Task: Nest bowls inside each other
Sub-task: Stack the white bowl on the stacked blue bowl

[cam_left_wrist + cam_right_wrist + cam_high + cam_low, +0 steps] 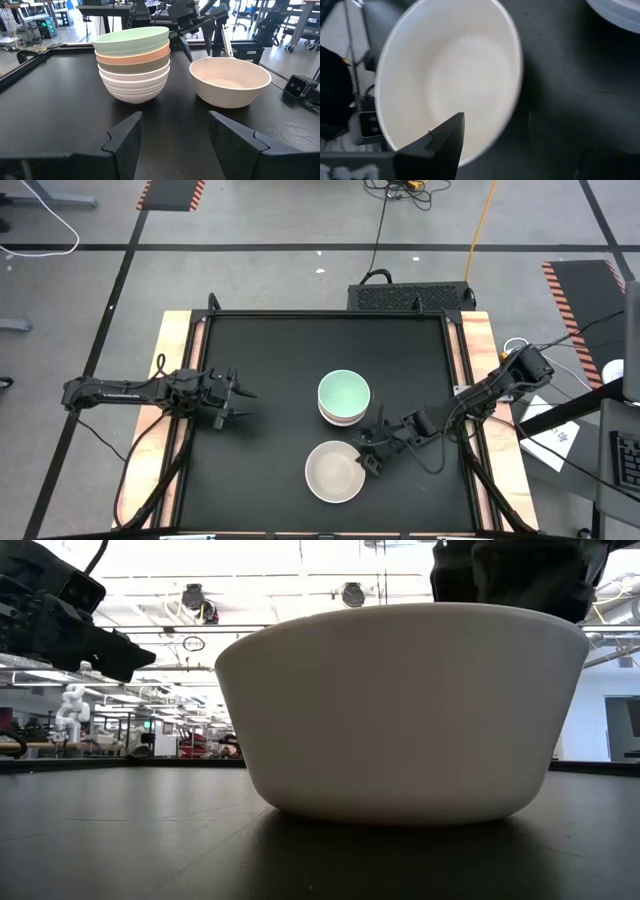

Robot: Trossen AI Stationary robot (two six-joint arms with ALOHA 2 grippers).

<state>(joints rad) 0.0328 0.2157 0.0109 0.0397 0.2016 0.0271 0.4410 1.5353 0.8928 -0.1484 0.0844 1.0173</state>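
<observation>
A stack of nested bowls (344,398), mint green on top, stands on its base at the middle of the black table (270,350). In the left wrist view the stack (132,65) shows mint, salmon, grey-brown and white bowls. A single cream-beige bowl (335,471) rests upright nearer the front edge. My right gripper (368,452) is open at this bowl's right rim. One finger (445,145) is over the bowl's inside (450,75). The other is outside the bowl. My left gripper (240,400) waits open at the table's left, pointing at the stack. My right gripper comes slanting down from the table's right side, its fingers on either side of the cream bowl's right rim (512,100). I cannot tell whether either finger touches the rim. The bowl sits flat on the table.
The table has a raised black frame and wooden side strips (175,380). A small camera (300,86) sits at the table's front edge near the cream bowl. Bare table surface lies at the left and along the far side.
</observation>
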